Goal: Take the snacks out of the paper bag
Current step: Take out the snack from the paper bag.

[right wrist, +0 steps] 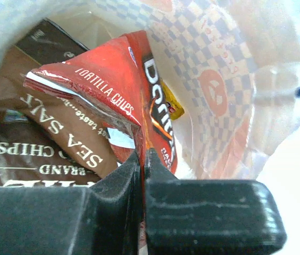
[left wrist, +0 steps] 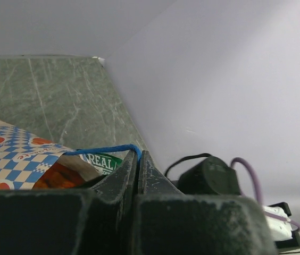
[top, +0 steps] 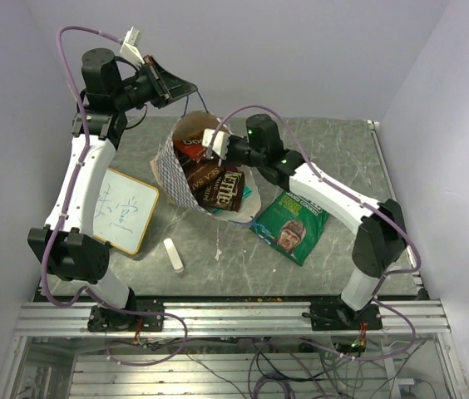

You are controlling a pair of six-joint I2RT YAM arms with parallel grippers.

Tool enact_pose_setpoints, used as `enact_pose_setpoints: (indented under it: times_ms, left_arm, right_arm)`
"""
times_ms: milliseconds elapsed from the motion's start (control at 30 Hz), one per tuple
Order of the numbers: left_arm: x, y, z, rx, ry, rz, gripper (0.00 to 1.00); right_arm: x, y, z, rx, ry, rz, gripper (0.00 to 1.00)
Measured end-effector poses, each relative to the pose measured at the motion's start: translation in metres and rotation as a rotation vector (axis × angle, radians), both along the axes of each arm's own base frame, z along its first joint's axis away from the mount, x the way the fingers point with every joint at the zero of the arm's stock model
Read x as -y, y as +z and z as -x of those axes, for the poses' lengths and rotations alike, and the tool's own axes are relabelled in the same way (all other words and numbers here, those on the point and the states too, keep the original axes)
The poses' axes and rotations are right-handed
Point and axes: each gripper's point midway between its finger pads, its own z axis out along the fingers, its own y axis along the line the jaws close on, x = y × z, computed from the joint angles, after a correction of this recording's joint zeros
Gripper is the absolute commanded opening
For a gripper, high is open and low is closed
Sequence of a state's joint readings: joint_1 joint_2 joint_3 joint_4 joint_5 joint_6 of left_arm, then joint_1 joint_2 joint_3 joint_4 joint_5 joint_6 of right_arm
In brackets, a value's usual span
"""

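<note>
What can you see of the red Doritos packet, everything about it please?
The Doritos packet is glossy red-orange foil, crumpled, with white Tortilla Chips lettering. It sits tilted inside the paper bag, against a brown chip bag. The right gripper is shut on one edge of it.

Grey-green marbled table (top: 343, 158) carries the chequered paper bag (top: 172, 170) around the right pincer (top: 212, 143), a green face-printed snack packet (top: 291, 223) to that pincer's right and nearer the bases, and a whiteboard (top: 126, 209) and a white cylinder (top: 173, 255) to its left
</note>
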State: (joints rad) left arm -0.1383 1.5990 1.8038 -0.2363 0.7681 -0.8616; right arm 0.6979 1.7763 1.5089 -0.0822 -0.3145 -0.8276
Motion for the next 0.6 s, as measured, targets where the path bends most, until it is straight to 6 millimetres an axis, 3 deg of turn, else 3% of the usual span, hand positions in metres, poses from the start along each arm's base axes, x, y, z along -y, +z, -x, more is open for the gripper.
enact_pose_setpoints:
  times_ms: [367,467,600]
  left_arm:
    - [-0.012,-0.005,-0.008,-0.033,0.066,-0.016,0.07]
    - [-0.013,-0.007,-0.008,-0.049,0.078,-0.021,0.07]
    - [-0.014,-0.012,-0.008,-0.073,0.084,-0.027,0.07]
  right_arm:
    - [0.036,0.048,0.064,-0.26,-0.06,-0.111,0.0]
    - [0.053,0.079,0.087,-0.315,-0.096,-0.173,0.0]
    - [0.072,0.145,0.11,-0.315,-0.13,-0.303,0.0]
